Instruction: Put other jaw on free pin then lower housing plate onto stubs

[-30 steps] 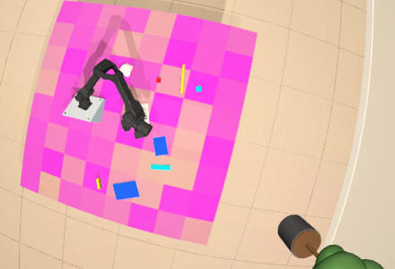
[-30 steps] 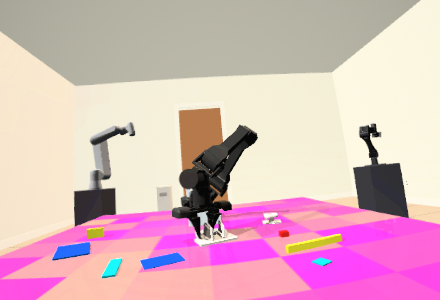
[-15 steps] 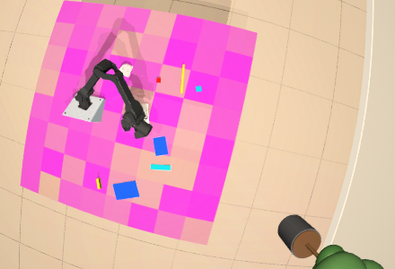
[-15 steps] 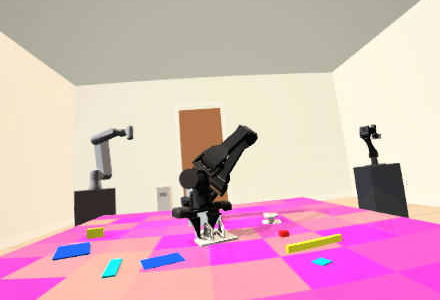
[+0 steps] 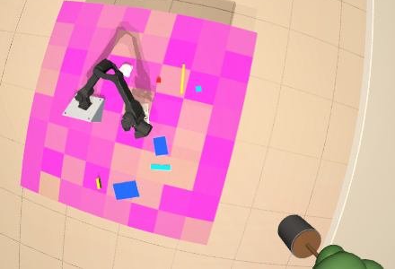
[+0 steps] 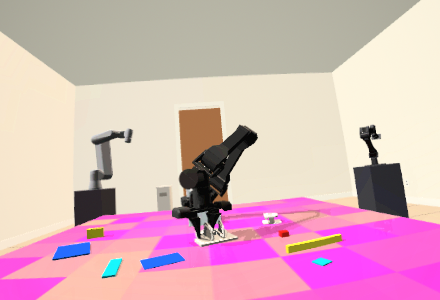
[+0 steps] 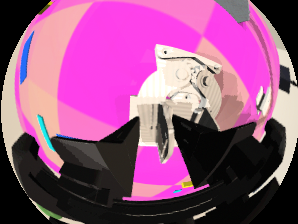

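The white gripper-mechanism base (image 5: 146, 116) (image 6: 229, 238) (image 7: 163, 52) lies on the mat under the arm. In the wrist view it shows small round features, thin pale links and a striped round area. My gripper (image 6: 207, 229) (image 7: 154, 119) points down over its near part and is shut on a pale upright jaw (image 7: 165, 136), whose dark side shows between the fingers. The fingers hide its lower contact; whether it sits on its pin or the teeth mesh, I cannot tell. A separate small white part (image 5: 127, 69) (image 6: 270, 218) (image 7: 262, 101), seemingly the housing plate, lies apart from the base.
Two blue plates (image 5: 161, 146) (image 5: 126, 190) and a cyan bar (image 5: 161, 167) lie on the camera-2 side. A long yellow bar (image 5: 182, 79), a red block (image 5: 158, 80) and a cyan square (image 5: 198, 89) lie beyond the base. A short yellow block (image 5: 99, 183) lies near one blue plate.
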You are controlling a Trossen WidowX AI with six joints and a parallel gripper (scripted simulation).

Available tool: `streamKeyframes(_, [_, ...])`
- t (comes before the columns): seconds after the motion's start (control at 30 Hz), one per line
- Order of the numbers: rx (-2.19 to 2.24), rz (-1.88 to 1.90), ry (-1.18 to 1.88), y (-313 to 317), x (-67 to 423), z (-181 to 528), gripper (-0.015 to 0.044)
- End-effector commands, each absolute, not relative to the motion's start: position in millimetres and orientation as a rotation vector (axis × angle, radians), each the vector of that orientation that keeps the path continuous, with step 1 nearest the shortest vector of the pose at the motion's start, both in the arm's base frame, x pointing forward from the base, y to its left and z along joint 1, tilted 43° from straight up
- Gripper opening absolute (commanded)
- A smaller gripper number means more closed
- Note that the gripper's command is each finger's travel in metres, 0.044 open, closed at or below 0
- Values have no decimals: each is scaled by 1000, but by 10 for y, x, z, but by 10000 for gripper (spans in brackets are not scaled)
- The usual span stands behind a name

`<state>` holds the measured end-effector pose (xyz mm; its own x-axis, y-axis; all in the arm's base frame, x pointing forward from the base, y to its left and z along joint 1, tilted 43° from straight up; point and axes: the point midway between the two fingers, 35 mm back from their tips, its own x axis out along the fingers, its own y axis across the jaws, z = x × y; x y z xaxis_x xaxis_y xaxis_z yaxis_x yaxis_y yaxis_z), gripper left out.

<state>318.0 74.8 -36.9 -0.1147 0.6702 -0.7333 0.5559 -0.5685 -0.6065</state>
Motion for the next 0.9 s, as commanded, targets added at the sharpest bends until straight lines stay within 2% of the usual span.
streamKeyframes(0.0, [-2019, 1783, -1404, 754, 3180, -367, 134])
streamKeyframes(0.73, [-2019, 1783, -1404, 754, 3180, -367, 134])
streamKeyframes(0.87, [-2022, 1787, -1408, 748, 3179, -369, 224])
